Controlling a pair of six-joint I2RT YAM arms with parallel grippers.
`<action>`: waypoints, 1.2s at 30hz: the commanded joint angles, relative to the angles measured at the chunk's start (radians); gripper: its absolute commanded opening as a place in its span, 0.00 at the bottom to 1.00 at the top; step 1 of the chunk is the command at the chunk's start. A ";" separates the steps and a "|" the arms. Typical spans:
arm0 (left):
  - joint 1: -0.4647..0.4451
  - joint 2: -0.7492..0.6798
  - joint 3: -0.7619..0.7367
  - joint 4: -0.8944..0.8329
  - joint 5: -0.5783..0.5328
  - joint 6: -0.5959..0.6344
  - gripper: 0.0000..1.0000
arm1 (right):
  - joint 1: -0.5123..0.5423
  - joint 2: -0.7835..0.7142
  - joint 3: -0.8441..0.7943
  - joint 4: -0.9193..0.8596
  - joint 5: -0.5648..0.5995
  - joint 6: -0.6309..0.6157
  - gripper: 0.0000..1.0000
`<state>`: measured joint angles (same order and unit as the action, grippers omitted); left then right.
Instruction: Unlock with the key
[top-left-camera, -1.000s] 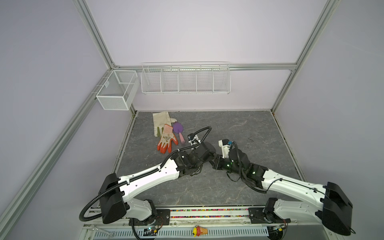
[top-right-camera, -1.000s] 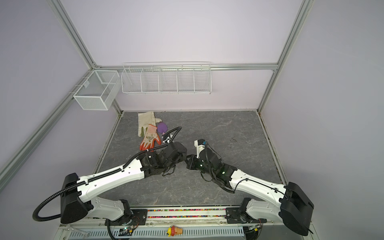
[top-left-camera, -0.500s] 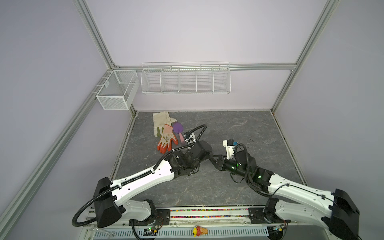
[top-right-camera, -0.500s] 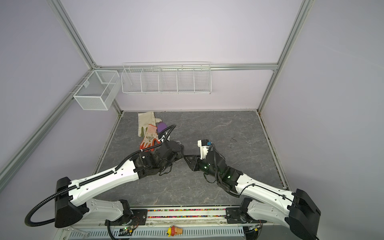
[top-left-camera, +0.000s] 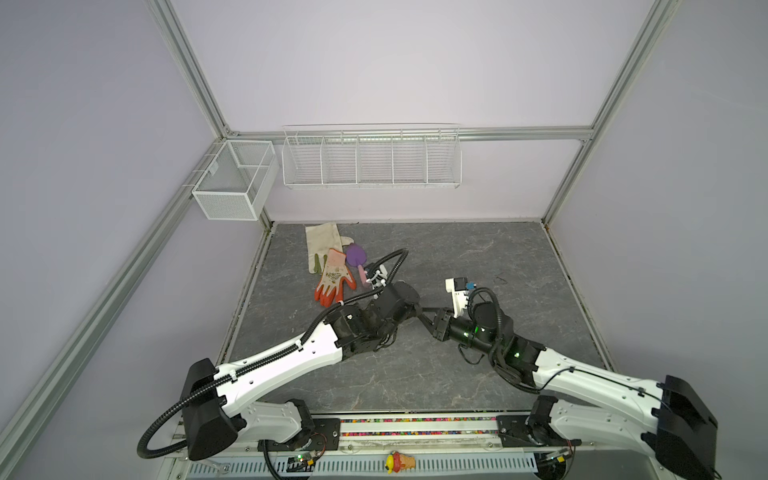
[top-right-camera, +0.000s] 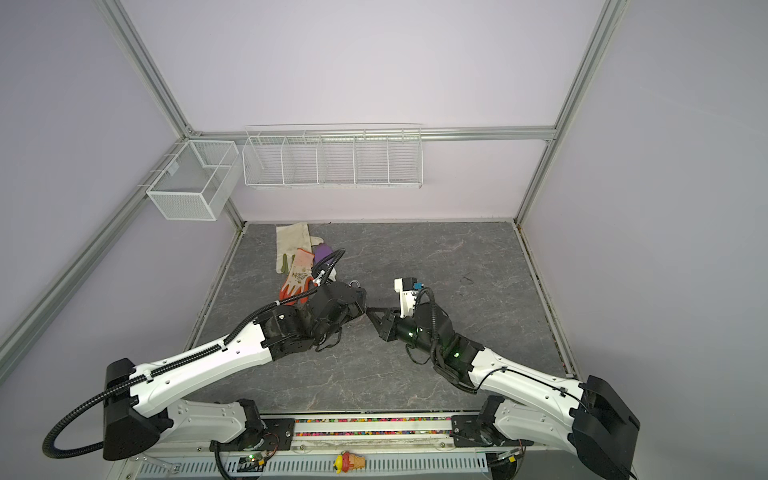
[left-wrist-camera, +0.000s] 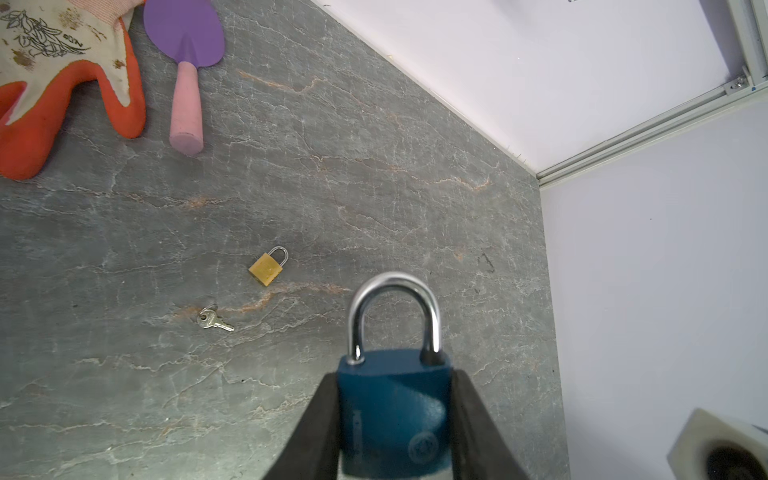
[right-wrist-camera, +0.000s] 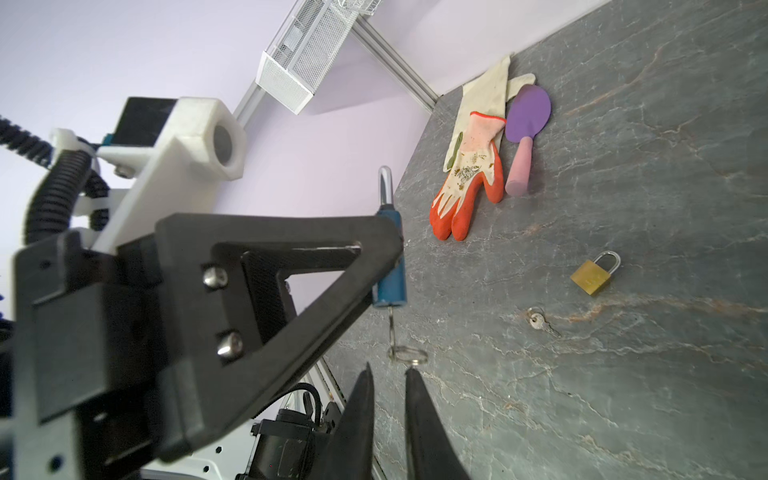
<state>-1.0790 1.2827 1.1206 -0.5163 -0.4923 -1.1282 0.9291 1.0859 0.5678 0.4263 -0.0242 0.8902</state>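
White wire at the far left: a mesh basket (top-left-camera: 232, 187) hangs on the left wall's rail, and a long rack (top-left-camera: 372, 160) with dividers hangs on the back wall beside it. Below them, at the back left of the grey stone-look worktop (top-left-camera: 478, 257), an orange glove (top-left-camera: 332, 280) lies partly over a cream glove (top-left-camera: 320, 243). A purple trowel (top-left-camera: 356, 254) sits just beside them, its pink handle pointing toward the arms.

Next comes the left hand (left-wrist-camera: 395, 388), clamped on the blue lock (left-wrist-camera: 392, 419) — one black finger (left-wrist-camera: 320, 415) against each narrow edge of the body, the steel shackle (left-wrist-camera: 395, 291) upright above them. The lock is held above the worktop. The key (right-wrist-camera: 391, 322) sticks out of its underside, with a ring (right-wrist-camera: 407, 354) hanging from the key's end.

The right hand (right-wrist-camera: 388, 380) points at that ring. Its two fingers stand a narrow gap apart with nothing between them, and one tip (right-wrist-camera: 411, 376) is right at the ring — whether it touches I cannot tell. In both top views the two hands meet tip to tip near the middle of the worktop.

On the bare worktop beyond them lie a small brass lock (left-wrist-camera: 267, 268) and, near it but apart, a loose key (left-wrist-camera: 214, 322).
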 joint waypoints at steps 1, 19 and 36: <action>0.002 -0.029 -0.004 0.044 -0.008 0.010 0.00 | -0.005 0.032 0.004 0.089 -0.011 -0.002 0.16; 0.002 -0.021 0.015 0.031 0.070 0.030 0.00 | -0.005 0.046 0.020 0.088 0.037 -0.041 0.06; -0.069 -0.018 0.005 0.013 0.223 -0.065 0.00 | 0.010 0.056 0.090 0.117 0.149 -0.186 0.06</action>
<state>-1.0859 1.2804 1.1221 -0.4988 -0.4522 -1.1564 0.9478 1.1244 0.5880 0.4500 0.0486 0.7593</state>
